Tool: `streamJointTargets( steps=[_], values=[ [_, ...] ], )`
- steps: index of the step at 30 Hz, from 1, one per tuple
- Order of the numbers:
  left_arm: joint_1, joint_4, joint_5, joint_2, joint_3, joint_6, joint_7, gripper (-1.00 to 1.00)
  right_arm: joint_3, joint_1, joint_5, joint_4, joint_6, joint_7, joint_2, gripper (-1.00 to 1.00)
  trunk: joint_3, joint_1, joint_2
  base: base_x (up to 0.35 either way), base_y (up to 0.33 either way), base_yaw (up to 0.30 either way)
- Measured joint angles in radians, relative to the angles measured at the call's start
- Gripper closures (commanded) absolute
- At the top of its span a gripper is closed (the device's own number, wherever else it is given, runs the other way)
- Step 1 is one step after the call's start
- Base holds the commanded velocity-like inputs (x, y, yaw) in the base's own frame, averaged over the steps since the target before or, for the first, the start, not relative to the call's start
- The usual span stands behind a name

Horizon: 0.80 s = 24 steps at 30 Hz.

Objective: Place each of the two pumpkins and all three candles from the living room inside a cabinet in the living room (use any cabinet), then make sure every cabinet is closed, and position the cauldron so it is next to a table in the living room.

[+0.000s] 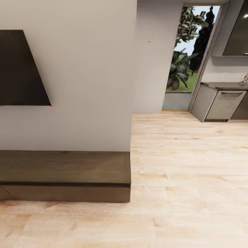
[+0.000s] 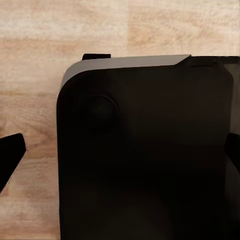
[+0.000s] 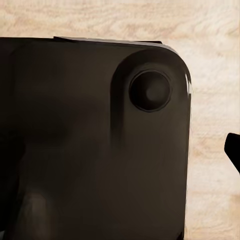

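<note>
Head view: the cabinet (image 1: 65, 172), a long low dark-brown wood unit, stands against the white wall (image 1: 86, 69). Its flat top is bare and its front face reads flush, so it looks closed. A dark flat screen (image 1: 20, 69) hangs on the wall above the cabinet. Pale wood floor (image 1: 189, 179) runs in front of the cabinet and away past its end. Beyond that end, further along the floor, a doorway (image 1: 186, 58) opens onto green plants, and beside the doorway sit grey kitchen units (image 1: 224, 103) under a dark tabletop.

Left wrist view: a black rounded body of the robot (image 2: 150, 160) lies over the wood floor. One dark finger (image 2: 10, 155) of the left claw shows at the frame edge, another at the opposite edge; claw is spread.

Right wrist view: a similar black rounded body with a round knob (image 3: 150, 90) above the floor. One dark fingertip (image 3: 234, 150) shows at the edge; cannot tell the right claw's state.
</note>
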Motion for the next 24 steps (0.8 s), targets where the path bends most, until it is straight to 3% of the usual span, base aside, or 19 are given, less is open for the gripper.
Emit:
streamJointTargets(
  steps=[10, 17, 24],
  values=[
    [0.0, 0.0, 0.0, 0.0, 0.0, -0.001, 0.0, -1.0, 0.0, 0.0, 0.0, 0.001, -0.001, 0.001, 0.0, -1.0, 0.0, 0.0, 0.0, 0.288, 0.073, 0.0],
    [0.0, 0.0, 0.0, 0.0, 0.0, -0.001, 0.0, -1.0, 0.0, 0.0, 0.002, 0.008, -0.065, 0.0, 0.001, -1.0, -0.001, 0.0, 0.0, 0.174, 0.002, 0.0],
    [0.0, 0.0, 0.0, 0.0, 0.0, -0.001, 0.0, -1.0, 0.0, 0.0, 0.002, 0.01, -0.078, 0.0, 0.0, -1.0, -0.004, 0.0, 0.0, 0.139, 0.0, 0.0]
  ],
)
